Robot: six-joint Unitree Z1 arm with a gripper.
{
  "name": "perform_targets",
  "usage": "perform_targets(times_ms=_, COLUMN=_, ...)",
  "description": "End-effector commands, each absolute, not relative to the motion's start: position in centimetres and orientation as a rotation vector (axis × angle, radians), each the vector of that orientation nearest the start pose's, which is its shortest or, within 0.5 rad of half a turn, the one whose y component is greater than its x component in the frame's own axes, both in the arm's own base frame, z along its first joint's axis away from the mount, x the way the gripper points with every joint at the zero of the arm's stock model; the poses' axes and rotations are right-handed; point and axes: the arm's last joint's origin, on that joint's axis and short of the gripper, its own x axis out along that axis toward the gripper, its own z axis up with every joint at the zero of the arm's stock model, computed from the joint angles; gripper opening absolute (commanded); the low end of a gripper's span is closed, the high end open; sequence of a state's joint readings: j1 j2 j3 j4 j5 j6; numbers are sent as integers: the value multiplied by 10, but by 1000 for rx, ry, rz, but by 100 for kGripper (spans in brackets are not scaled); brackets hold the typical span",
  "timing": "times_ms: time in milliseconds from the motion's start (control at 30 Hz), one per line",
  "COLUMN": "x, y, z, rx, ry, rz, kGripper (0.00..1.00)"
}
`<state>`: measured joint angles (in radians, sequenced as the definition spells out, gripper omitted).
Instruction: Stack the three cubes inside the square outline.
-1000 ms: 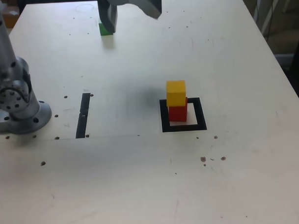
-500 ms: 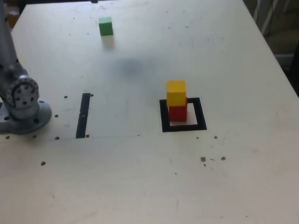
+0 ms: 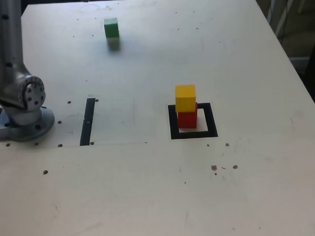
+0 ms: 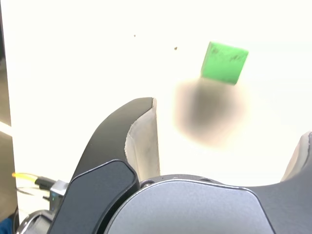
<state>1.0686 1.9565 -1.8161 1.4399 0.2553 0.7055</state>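
The small matte green cube [image 3: 111, 27] sits alone at the far end of the pale desk [image 3: 243, 187], well apart from the thick black square outline [image 3: 193, 121], where the yellow cube [image 3: 185, 98] tops the red cube [image 3: 187, 119]. The claw [image 4: 229, 141], gaping and empty, has moved out of the exterior view since a second ago.

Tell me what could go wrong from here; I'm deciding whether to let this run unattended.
The yellow cube sits slightly off-centre on the red cube, so adding a third could topple the stack. The green cube lies far from the square outline, and the open gripper sees it ahead, about midway between its jaws, though a grasp might still clip it.
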Motion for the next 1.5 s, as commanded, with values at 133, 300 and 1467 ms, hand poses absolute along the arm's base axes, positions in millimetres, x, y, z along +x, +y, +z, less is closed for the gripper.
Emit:
perform_targets(times_ms=133, x=164, y=346, z=308, rx=-206, ry=1798, rz=392, kGripper=100)
perform_targets(times_ms=300, x=170, y=362, z=287, rx=-220, ry=1820, rz=370, kGripper=99)
perform_targets(times_ms=1467, x=181, y=391, z=213, rx=-249, ry=1827, rz=244, kGripper=88)
